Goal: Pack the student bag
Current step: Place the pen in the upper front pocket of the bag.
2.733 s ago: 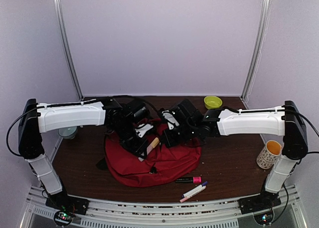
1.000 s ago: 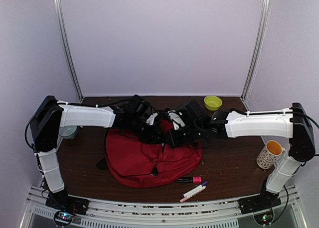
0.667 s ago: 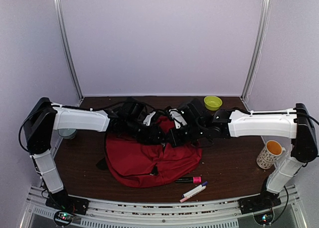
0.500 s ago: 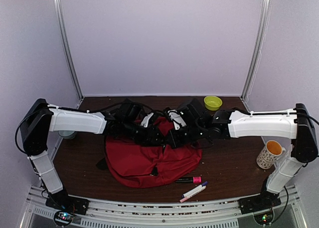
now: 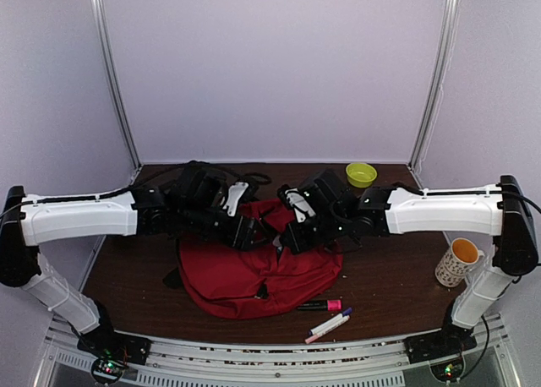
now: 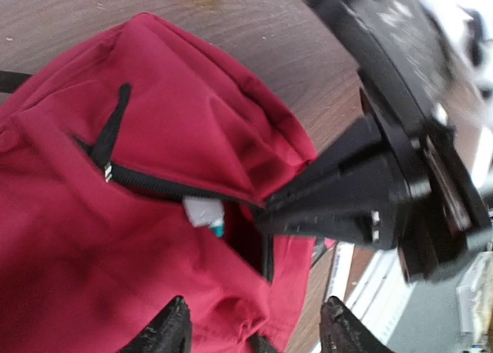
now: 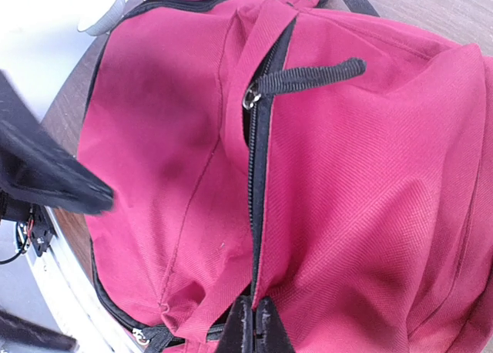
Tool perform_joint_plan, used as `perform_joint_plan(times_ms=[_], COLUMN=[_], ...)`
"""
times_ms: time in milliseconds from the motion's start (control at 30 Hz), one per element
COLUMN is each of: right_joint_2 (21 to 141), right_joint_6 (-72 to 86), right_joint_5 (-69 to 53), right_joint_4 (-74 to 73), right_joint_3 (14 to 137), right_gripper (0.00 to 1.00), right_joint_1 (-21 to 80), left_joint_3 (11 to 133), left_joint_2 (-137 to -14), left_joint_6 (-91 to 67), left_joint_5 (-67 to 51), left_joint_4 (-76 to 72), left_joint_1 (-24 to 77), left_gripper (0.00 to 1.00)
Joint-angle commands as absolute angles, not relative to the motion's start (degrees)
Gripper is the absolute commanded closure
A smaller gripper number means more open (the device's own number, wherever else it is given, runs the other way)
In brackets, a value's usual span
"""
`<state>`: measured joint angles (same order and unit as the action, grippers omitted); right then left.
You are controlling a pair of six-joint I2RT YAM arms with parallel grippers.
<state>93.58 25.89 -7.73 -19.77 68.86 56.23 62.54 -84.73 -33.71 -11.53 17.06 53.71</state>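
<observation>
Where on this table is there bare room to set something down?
Bare tabletop between the student bag and the mug, and left of the bag. Crowded: left gripper, right gripper over the bag's far edge, markers along its near side.

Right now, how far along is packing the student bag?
Done: a white item sits inside the student bag's open pocket. In hand: the right pincer pinches the fabric by the zipper; the left pincer hangs open above. Left: markers on the table, likely yet to pack.
</observation>
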Motion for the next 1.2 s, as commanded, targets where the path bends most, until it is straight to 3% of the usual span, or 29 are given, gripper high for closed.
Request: perform_joint_plan(times_ms=[0,500,1167], right_joint_2=[94.73,94.75,95.24], right_joint_6=[26.14,26.96,26.85], right_joint_5=[-5.82,-3.96,-3.26], right_joint_4=[-21.71,-23.53,-21.93], right_joint_3=[69.61,69.50,67.33], right_gripper=[0.98,0.94,0.94], right_joint_1=[55.83,55.61,54.72], left_joint_3=[58.49,52.63,66.99], left_joint_2=[-80.02,-71.64,-88.97], left_joint_6=[-30.75,-30.92,-34.20], left_joint_5=[-1.82,11.91,15.28], left_joint_4=[19.25,21.22,20.86], left_joint_1=[55.42,56.97,57.13], left_gripper=[0.41,0.40,0.41])
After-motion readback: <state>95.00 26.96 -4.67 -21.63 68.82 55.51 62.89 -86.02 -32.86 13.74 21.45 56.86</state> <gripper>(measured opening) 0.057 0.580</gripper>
